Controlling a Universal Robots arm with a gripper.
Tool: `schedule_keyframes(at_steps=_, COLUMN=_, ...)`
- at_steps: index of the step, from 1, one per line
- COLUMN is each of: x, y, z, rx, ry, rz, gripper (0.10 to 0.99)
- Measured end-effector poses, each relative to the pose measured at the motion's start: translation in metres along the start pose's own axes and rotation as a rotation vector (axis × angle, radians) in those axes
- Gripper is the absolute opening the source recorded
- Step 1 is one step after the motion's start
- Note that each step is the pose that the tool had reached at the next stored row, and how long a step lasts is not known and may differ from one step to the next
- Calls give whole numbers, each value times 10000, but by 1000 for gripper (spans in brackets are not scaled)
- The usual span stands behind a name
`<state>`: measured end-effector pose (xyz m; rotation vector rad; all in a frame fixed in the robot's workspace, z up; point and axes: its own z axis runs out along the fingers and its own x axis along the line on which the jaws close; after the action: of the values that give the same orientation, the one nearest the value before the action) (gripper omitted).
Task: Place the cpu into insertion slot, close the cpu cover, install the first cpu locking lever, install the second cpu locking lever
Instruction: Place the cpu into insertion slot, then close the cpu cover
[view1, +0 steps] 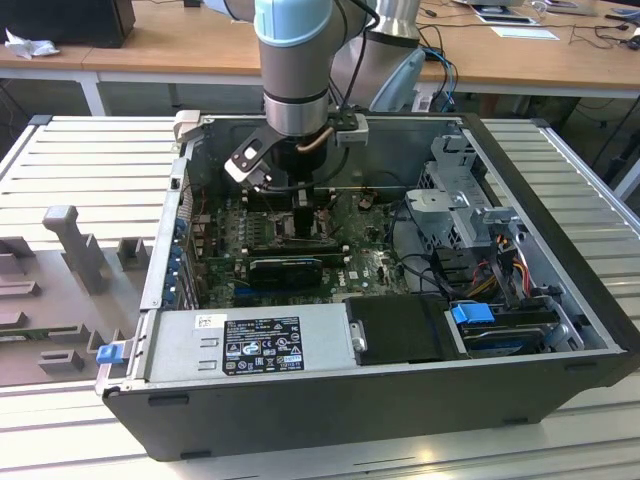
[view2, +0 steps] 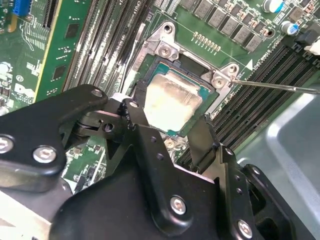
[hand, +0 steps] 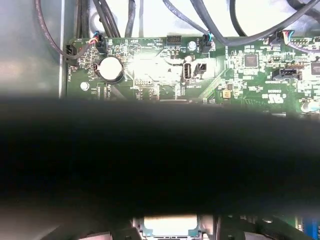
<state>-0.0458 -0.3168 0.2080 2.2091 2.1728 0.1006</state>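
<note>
two gripper fingers (view2: 200, 140) flanking cpu (view2: 172, 102), second wrist view

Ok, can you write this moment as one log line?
gripper: low over cpu | cpu: sitting in insertion slot | place: inside open computer case

The cpu (view2: 170, 102) lies in the insertion slot (view2: 190, 60) (memory slots (view2: 255, 95) beside).

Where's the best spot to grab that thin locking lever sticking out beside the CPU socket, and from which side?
Take the locking lever on its bare straight run, out past the corner of the insertion slot, pinching across the rod. Coming down from above the board looks best: it is a thin wire crossing over the memory slots, so a sideways approach would likely foul them.
</note>
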Motion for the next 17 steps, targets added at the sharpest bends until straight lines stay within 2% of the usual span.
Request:
schedule_keyframes(at_steps=2, x=1, y=2, z=-31, rx=-1, ry=-26, rz=0, gripper=459)
schedule_keyframes(at_steps=5, x=1, y=3, z=-48, rx=-1, ry=-46, rz=-1, gripper=106)
schedule_keyframes(at_steps=17, x=3, y=9, z=-122, rx=-3, ry=-45, rz=2, gripper=106)
